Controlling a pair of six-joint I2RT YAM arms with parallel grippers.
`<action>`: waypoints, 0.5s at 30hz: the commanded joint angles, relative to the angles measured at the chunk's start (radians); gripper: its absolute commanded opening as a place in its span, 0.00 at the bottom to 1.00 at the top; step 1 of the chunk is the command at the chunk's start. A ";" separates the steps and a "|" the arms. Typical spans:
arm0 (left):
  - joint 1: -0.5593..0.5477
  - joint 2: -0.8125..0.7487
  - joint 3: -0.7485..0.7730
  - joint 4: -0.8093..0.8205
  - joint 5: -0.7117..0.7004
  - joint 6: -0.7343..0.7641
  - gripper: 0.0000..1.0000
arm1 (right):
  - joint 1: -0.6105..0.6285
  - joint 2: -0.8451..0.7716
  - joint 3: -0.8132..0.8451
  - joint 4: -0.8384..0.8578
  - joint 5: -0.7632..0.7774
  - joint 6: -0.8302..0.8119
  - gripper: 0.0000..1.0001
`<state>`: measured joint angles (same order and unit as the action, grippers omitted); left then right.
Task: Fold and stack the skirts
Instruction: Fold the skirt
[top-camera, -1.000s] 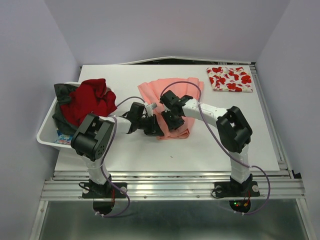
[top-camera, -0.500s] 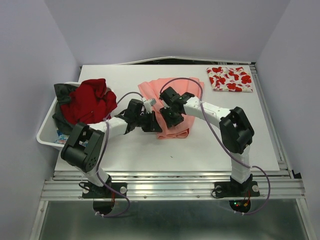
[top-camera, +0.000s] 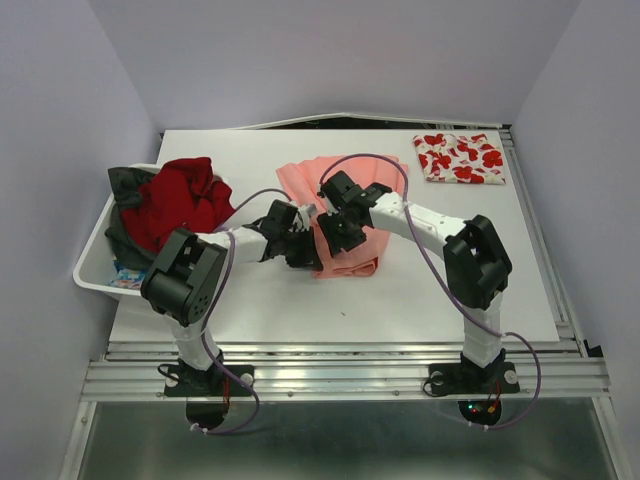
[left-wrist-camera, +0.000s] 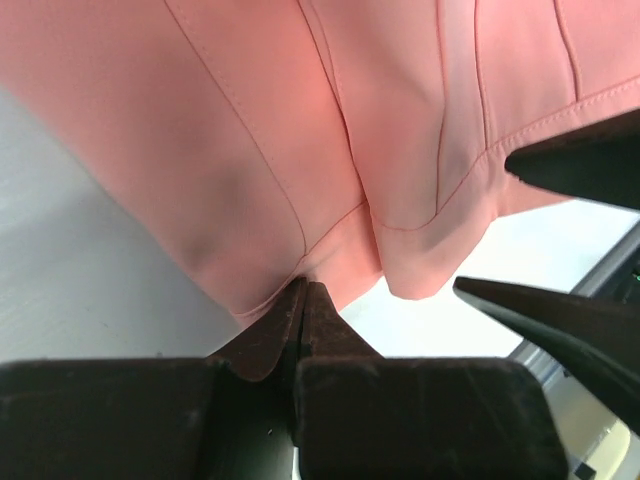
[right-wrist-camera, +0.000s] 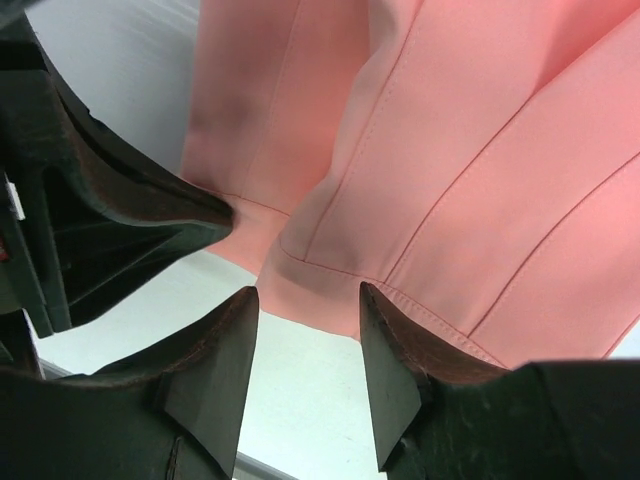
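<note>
Top external view: a white desk (top-camera: 450, 270) is enclosed by pale lavender walls (top-camera: 320, 60). A white plastic bin (top-camera: 95, 255) heaped with red and dark garments (top-camera: 180, 200) is seen at the desk's left edge. A folded white cloth skirt with red flower print (top-camera: 460, 158) lies at the far right corner. A salmon-pink pleated cloth skirt (top-camera: 300, 180) lies at the centre, and the left end effector (top-camera: 303, 247) and the right end effector (top-camera: 340, 235) are met over its near left part.

Left wrist view: the left end effector (left-wrist-camera: 303, 290) is pressed together, with the hem edge of the salmon-pink pleated cloth skirt (left-wrist-camera: 350, 130) pinched at its tips just above the desk (left-wrist-camera: 80, 300).

Right wrist view: the right end effector (right-wrist-camera: 308, 295) is held apart, with nothing gripped. The hem of the salmon-pink pleated cloth skirt (right-wrist-camera: 480, 150) is seen just beyond its tips, above the desk (right-wrist-camera: 300, 400).
</note>
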<state>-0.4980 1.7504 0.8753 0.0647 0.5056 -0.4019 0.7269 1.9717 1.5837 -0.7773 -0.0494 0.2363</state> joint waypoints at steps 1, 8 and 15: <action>-0.011 0.011 0.047 -0.055 -0.096 0.006 0.00 | 0.005 0.019 0.087 0.003 -0.055 0.035 0.50; -0.025 0.011 0.059 -0.051 -0.090 0.006 0.00 | 0.005 0.095 0.124 -0.011 0.005 0.051 0.47; -0.070 0.058 0.120 -0.086 -0.119 0.009 0.00 | 0.005 0.115 0.127 -0.023 0.089 0.052 0.40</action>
<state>-0.5423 1.7744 0.9436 0.0021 0.4294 -0.4126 0.7269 2.0953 1.6669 -0.7914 -0.0395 0.2771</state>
